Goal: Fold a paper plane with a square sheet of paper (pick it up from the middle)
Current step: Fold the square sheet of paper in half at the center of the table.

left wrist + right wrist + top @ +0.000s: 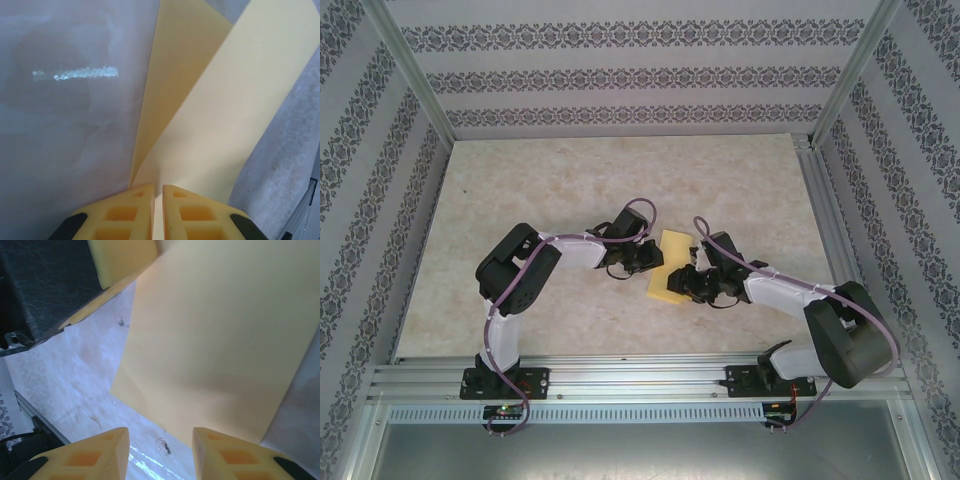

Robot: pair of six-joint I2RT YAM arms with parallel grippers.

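The square sheet of paper, pale yellow, lies between my two grippers in the middle of the table. My left gripper is shut on its left edge. In the left wrist view the sheet runs from the pinched jaws as two bent layers. My right gripper is at the sheet's lower right. In the right wrist view it stands open with the sheet just ahead of the fingertips, not between them. The left gripper's yellow finger shows at the top.
The pale marbled table lies under both arms. An aluminium rail runs along the near edge by the arm bases. Patterned walls and frame posts close in the back and sides.
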